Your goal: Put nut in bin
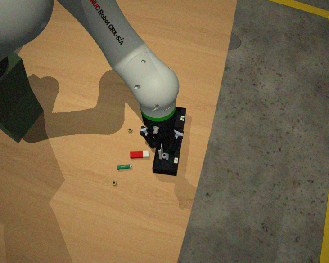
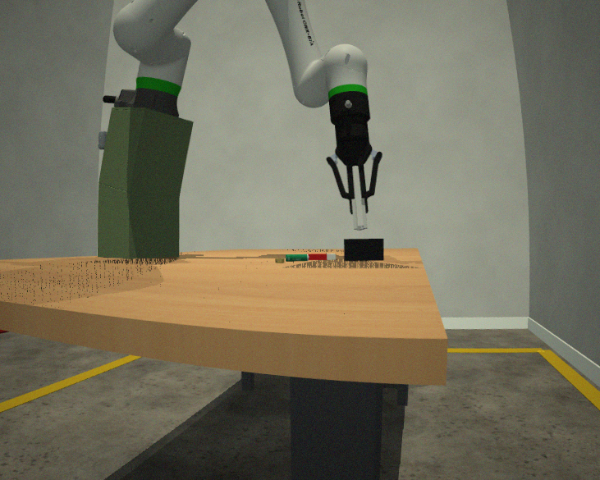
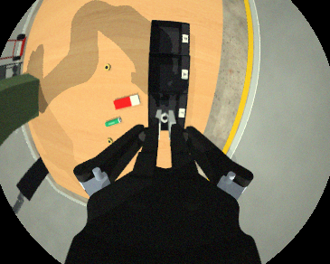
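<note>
My gripper hangs over the black row of three bins, a little above it in the side view. It is shut on a small grey nut with a hole through it, which sits between the fingertips. In the wrist view the grey nut is over the nearest compartment of the bins. The white bin labels are too small to read. Two small brass nuts lie on the table, one left of the gripper and one further forward.
A red and white block and a green cylinder lie just left of the bins. The table's right edge runs close beside the bins. The green robot pedestal stands at the far left.
</note>
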